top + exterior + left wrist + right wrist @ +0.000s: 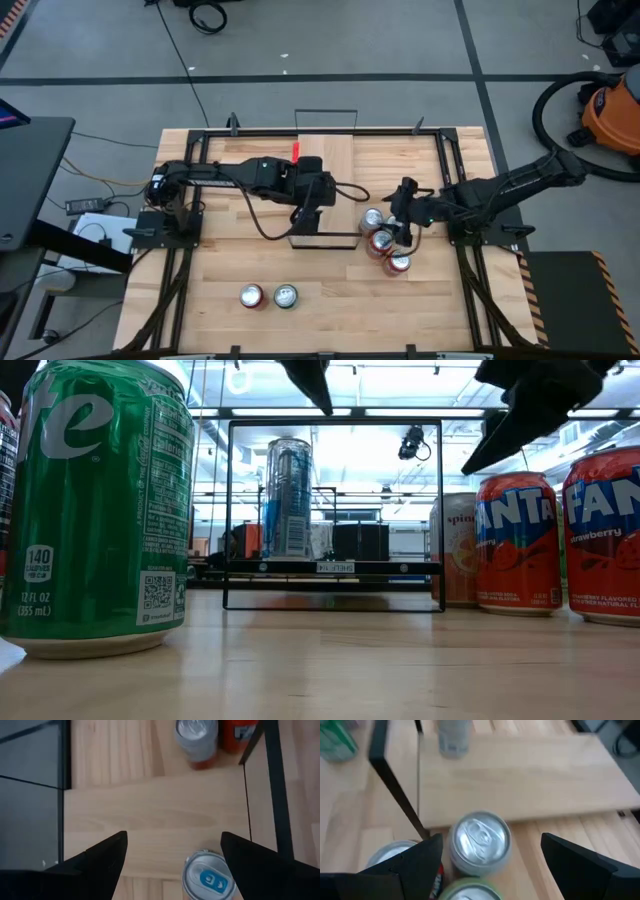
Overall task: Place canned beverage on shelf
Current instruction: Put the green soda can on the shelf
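The shelf (326,165) is a narrow light-wood board with black wire rails, lying mid-table. A tall silver-and-blue can (288,495) stands upright on it and shows from above in the left wrist view (210,880). My left gripper (306,218) is open just above that can, fingers pointing down (172,845), touching nothing. My right gripper (399,228) is open and empty above a cluster of cans (382,242) to the right of the shelf. A silver-topped can (480,837) stands right under its fingers (492,845).
Two cans (268,296) stand near the table's front edge; one is green (100,510). The cluster includes red Fanta cans (518,540) and a peach can (458,550). The shelf's black wire rail (274,785) stands at its front end. An orange vacuum (610,115) stands off the table.
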{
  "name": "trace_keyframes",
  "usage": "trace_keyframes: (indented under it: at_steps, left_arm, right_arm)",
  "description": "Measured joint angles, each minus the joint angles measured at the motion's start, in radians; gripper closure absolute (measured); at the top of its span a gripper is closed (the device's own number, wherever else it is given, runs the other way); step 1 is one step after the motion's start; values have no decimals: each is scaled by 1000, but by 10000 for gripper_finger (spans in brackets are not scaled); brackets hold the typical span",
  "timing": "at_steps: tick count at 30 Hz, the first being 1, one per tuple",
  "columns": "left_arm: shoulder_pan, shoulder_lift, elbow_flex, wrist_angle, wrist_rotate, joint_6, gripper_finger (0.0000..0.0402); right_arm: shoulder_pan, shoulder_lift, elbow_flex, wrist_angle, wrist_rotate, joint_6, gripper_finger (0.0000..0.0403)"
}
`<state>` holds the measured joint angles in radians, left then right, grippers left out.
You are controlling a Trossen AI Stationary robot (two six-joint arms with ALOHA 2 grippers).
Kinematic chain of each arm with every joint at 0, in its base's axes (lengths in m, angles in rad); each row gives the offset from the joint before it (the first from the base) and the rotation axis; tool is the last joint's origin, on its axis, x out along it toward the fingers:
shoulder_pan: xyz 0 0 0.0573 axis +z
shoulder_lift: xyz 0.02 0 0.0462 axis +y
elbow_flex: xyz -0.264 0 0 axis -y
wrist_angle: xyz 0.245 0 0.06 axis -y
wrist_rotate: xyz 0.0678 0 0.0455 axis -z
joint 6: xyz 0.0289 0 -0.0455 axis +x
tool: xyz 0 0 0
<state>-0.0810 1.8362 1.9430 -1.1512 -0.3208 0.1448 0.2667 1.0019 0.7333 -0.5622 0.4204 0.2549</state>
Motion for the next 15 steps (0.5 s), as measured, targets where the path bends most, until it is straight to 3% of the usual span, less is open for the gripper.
trace_keyframes:
  at_steps: [6,15]
  left_arm:
    - [-18,0,0,3,-8,-13,70]
    - [-24,0,0,-12,-7,-55,70]
  right_arm:
    - [39,68,143,-242,-12,115,55]
    - [75,53,147,-326,-62,232,55]
